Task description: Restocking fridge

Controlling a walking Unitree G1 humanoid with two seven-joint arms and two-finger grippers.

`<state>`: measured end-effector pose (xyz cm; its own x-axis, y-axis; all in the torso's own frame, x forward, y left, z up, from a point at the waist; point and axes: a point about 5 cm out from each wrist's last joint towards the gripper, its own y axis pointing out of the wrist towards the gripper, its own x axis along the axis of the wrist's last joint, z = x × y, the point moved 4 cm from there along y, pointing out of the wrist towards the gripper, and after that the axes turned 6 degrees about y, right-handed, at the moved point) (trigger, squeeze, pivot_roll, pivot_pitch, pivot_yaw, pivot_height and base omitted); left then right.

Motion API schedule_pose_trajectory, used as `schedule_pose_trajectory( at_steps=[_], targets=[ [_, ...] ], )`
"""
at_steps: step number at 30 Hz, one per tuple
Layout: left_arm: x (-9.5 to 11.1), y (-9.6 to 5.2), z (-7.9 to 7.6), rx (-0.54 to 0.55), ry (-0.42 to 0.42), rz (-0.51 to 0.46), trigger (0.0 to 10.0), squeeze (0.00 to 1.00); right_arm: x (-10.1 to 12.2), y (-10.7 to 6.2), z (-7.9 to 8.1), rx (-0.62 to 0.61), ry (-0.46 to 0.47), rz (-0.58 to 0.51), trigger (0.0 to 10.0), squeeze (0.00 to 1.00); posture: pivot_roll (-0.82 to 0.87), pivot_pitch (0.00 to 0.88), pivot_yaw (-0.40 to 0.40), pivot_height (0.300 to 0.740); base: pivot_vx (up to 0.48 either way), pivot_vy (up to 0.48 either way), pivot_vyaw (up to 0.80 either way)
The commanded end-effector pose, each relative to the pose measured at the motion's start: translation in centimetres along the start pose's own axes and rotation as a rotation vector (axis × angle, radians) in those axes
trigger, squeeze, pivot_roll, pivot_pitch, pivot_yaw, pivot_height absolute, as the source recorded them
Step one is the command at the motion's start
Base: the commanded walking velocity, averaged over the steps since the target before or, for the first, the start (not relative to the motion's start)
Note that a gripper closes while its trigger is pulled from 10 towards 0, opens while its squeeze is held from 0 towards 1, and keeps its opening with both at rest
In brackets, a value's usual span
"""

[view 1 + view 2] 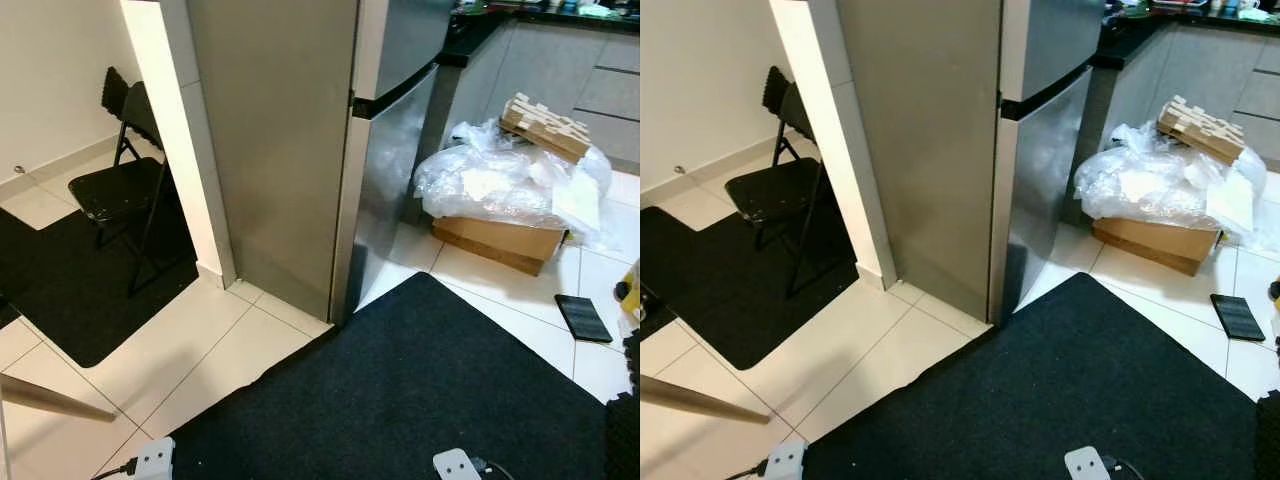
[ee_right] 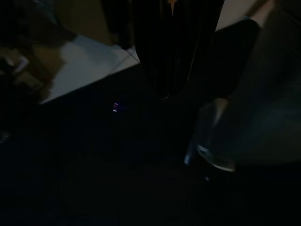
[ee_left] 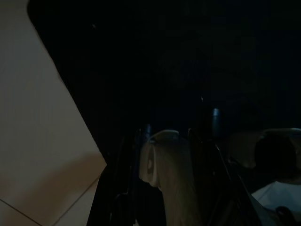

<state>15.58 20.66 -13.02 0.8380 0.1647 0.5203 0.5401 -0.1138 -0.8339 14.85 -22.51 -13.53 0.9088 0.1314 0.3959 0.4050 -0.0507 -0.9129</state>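
Steel fridge (image 1: 300, 150) stands shut ahead: approach step, next reach its door; hands' grip state unclear

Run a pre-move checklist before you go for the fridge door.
1. Fridge in view ahead: ok, its grey side and front corner face the camera.
2. Fridge doors shut: ok, both sit flush, no gap seen.
3. Path over the black mat: ok, nothing lies on it up to the fridge.
4. Clutter to the right: not ok, a cardboard box under plastic wrap stands close beside the fridge front.
5. Folding chair: ok, it stands off to the left beyond the white pillar.
6. Item to stock in hand: cannot tell, wrist views too dark.
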Motion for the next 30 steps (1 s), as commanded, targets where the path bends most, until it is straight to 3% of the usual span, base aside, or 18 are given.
schedule_pose_trajectory(
  at_steps=[1,7,13,23,30],
  targets=[
    [-0.5,0.0,-0.3,-0.007,-0.023,0.014,10.0,0.0,0.1,0.0,0.2,0.02,0.039,-0.01,10.0,0.0,-0.03,0.0,0.01,0.74,0.0,0.0,0.0],
    [-1.2,0.0,-0.6,-0.003,-0.02,0.025,10.0,0.0,-0.8,-0.1,1.0,0.064,0.071,0.005,10.0,0.0,-0.04,0.0,0.025,0.74,0.0,0.0,0.08],
    [-1.9,-0.1,-1.0,-0.012,0.067,0.043,10.0,0.0,-2.3,-0.2,1.6,0.095,0.12,0.053,10.0,0.0,-0.05,0.0,0.04,0.74,0.0,0.0,0.74],
    [-1.6,0.1,-1.6,-0.048,0.105,0.049,10.0,0.0,-2.0,-0.2,1.6,0.094,0.136,0.041,10.0,0.0,-0.05,0.0,0.05,0.74,0.0,0.0,0.8],
    [-1.6,0.2,-2.0,-0.073,0.145,0.063,10.0,0.0,-1.8,-0.1,1.7,0.088,0.138,0.036,10.0,0.0,-0.05,0.0,0.048,0.74,0.0,-0.137,0.0]
  ],
)
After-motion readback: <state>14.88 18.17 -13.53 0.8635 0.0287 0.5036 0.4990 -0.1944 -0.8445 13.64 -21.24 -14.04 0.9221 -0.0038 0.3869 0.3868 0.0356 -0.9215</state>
